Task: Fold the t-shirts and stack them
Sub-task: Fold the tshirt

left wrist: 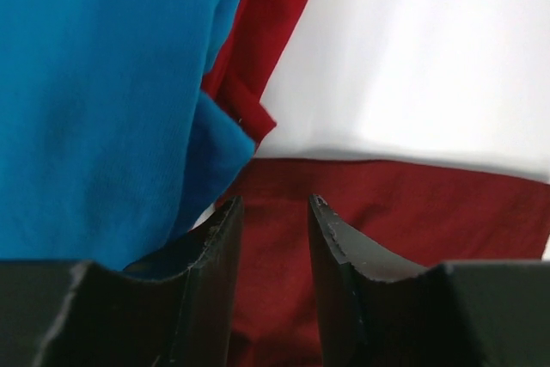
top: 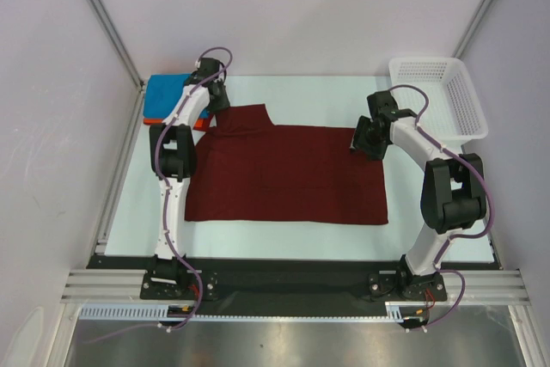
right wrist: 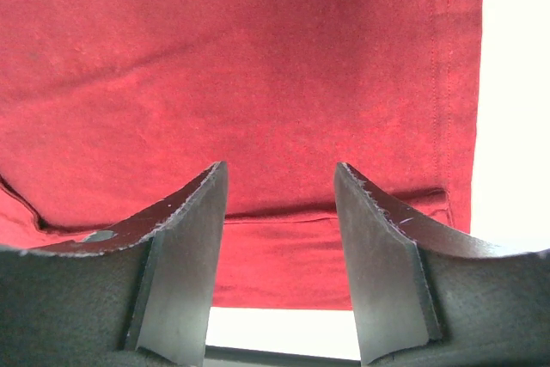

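The dark maroon t-shirt (top: pixel 284 174) lies spread flat across the middle of the table, one sleeve pointing to the back left. The bright blue t-shirt (top: pixel 168 92) lies folded at the back left corner on the orange-red t-shirt (top: pixel 203 122). My left gripper (top: pixel 216 102) is open over the maroon sleeve, right beside that stack. In the left wrist view its jaws (left wrist: pixel 275 204) stand apart over maroon cloth (left wrist: pixel 404 212), with blue (left wrist: pixel 94 100) and orange-red (left wrist: pixel 258 49) beyond. My right gripper (top: pixel 364 139) is open over the shirt's back right corner; its jaws (right wrist: pixel 279 169) frame a folded hem (right wrist: pixel 284 247).
A white mesh basket (top: pixel 471 113) stands at the back right, just behind the right arm. Aluminium frame posts rise at the back corners, and a rail runs along the table's left edge (top: pixel 116 186).
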### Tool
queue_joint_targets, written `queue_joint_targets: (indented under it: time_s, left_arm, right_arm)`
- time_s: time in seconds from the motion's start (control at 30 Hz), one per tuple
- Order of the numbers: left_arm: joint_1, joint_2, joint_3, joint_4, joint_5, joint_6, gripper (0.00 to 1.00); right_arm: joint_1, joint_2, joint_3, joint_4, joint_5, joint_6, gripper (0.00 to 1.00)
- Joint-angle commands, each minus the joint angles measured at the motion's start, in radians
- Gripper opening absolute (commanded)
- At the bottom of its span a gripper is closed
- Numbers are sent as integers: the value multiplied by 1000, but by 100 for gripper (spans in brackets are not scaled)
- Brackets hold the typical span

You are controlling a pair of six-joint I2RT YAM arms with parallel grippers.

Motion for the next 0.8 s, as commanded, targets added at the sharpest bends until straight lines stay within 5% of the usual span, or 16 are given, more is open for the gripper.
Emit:
queue_joint_targets:
  time_s: [0.0, 0.37, 0.77]
  left_arm:
    - [4, -16, -16, -25, -20, -36, 41]
    - [1, -51, -42, -26, -117, -73, 59]
    - [-8, 88, 112, -228, -37, -51, 47]
  right_arm:
    - [6, -22, -23, 27, -4, 13, 58]
    - [6, -11, -28, 38, -24, 21, 59]
    - [-9, -26, -31, 35, -18, 16, 58]
